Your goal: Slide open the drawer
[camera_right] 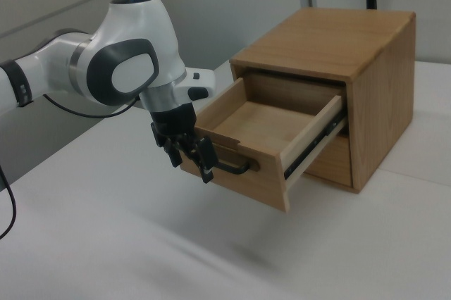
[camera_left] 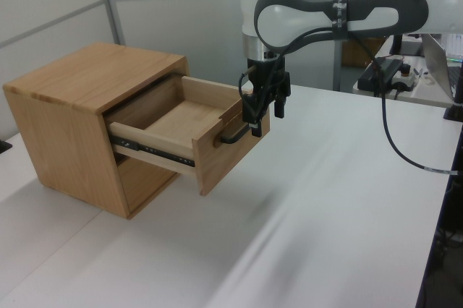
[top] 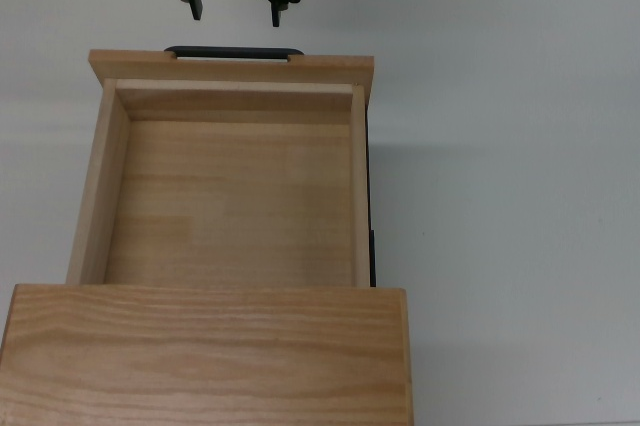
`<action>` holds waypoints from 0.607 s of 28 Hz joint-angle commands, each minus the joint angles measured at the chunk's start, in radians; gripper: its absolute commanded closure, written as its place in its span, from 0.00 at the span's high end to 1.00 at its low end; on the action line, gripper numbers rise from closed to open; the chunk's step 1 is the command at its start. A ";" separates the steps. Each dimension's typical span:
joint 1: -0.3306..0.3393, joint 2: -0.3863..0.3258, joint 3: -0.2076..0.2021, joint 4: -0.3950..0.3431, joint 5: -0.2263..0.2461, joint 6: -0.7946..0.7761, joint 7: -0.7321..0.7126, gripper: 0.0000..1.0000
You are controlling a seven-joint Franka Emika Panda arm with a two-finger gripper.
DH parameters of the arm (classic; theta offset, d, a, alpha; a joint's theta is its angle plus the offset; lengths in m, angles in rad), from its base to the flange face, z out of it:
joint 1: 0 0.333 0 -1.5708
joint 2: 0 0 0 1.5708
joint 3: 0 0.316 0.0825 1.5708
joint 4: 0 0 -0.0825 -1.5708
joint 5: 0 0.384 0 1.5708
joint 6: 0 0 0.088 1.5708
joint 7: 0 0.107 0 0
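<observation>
— One light wooden box-shaped drawer (top: 230, 186) is sitting pulled well out of the wooden cabinet body with the grained top (top: 205, 351), right?

— Yes, it is hanging out on its black side rails (camera_left: 148, 147), and its inside is showing bare wood in the top view.

— Where is the thin black metal bar handle (top: 233, 51) lying?

— It is running along the wide front panel (camera_right: 236, 173), on the side facing the arm.

— And what is the black two-finger gripper (top: 236, 11) doing?

— It is hovering just beyond the handle, pointing down, with its fingers (camera_left: 279, 104) spread wide apart and gripping nothing; in the top view a strip of white table (top: 500, 146) is showing between fingertips and handle
</observation>
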 commanded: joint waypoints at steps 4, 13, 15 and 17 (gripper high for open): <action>0.001 0.012 0.000 0.021 0.016 0.008 0.000 1.00; 0.001 0.017 0.000 0.021 0.016 0.005 0.003 1.00; 0.001 0.017 0.000 0.021 0.016 0.004 0.003 1.00; 0.001 0.017 0.000 0.021 0.016 0.002 0.003 1.00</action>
